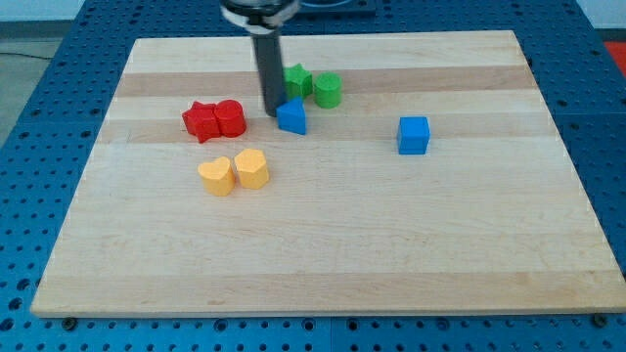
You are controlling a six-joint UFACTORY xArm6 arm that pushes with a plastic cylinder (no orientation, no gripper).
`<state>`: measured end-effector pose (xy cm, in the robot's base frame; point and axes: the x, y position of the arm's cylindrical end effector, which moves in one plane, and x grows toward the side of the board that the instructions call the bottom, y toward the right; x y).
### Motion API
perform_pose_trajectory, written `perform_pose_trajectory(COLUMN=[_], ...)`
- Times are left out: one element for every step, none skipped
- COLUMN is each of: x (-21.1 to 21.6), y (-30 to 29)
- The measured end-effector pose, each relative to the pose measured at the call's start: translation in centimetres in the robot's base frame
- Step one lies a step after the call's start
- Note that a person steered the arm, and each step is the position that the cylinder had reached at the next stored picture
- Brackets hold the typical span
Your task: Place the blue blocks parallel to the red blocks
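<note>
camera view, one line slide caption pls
My tip touches the blue block beside the red blocks; a blue cube sits apart at the view's right.

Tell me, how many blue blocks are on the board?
2. One blue block lies near the middle top, touching my tip; the blue cube sits apart toward the view's right. None seems hidden.

Pale wooden board (323,244) with matt grain, glossy plastic-looking blocks

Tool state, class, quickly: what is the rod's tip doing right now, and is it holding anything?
My tip: no jaws, holds nothing; it sits against the left side of the nearer blue block, right of the red blocks.
</note>
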<state>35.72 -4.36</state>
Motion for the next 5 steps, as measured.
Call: perform_pose_trajectory(x=[2.1,0.8,2.7,4.6,5.3], y=[5.3,-1.6,-3.5,0.9,6.6])
